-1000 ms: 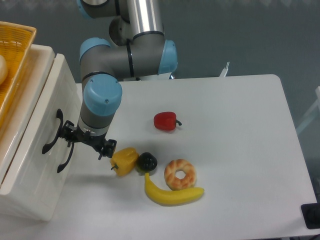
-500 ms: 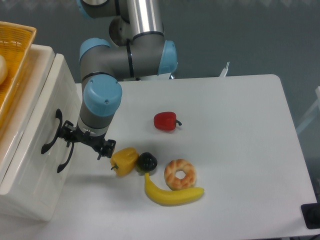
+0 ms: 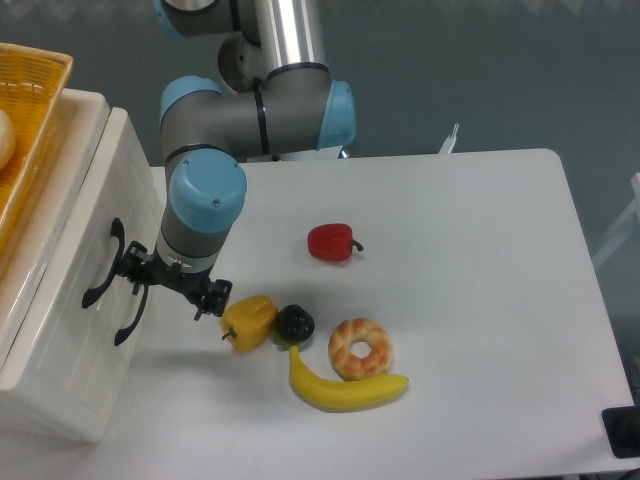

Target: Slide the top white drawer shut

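The claw (image 3: 170, 284) sits by the top white drawer (image 3: 75, 215) at the left edge, fingers spread, gripping nothing.

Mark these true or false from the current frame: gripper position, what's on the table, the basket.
1. The gripper is right in front of the white cabinet, next to the two black handles. True.
2. The red pepper touches the banana. False: it lies apart, farther back on the table.
3. The bagel rests against the banana. True.
4. The gripper holds the yellow pepper. False: that pepper lies on the table beside it.
5. An orange basket sits on top of the cabinet. True.
6. The small black fruit lies between the red pepper and the cabinet. False: it sits between the yellow pepper and the bagel.
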`<state>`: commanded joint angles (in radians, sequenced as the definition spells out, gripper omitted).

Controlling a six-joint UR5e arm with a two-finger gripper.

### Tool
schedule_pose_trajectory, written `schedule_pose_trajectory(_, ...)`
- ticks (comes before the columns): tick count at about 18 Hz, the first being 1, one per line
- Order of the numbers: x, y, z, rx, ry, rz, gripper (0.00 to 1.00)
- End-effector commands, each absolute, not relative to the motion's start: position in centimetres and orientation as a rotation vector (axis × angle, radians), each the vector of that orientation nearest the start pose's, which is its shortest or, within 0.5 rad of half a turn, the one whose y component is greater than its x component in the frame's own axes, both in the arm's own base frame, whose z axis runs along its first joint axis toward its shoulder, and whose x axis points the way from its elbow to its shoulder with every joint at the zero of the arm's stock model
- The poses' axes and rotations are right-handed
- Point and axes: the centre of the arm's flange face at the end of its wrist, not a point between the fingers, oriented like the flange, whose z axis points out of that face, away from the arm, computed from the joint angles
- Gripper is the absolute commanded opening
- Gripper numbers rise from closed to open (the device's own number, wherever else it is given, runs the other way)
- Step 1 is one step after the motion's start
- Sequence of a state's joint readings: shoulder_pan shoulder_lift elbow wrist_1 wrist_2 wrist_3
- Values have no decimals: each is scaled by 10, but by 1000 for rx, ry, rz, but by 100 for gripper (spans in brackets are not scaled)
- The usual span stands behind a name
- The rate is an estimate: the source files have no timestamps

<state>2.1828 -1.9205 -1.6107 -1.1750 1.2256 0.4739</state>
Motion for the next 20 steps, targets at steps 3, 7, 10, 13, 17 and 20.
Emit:
schedule_pose_trajectory(3,-240,589,330,-2895,-175,-398,100)
schedule_pose_trajectory(7,-283,589,368,-2856,-204,-264,100)
schedule_pose_trajectory(10,-297,586,379,-2895,-12,-110,100)
schedule_pose_trajectory(13,-325,569,386,-2884,122,-51,100)
schedule_pose_trajectory(17,-369,528,415,-2849,237,49,100)
schedule_pose_trajectory(20,-406,487,425,-2832,406,123,100)
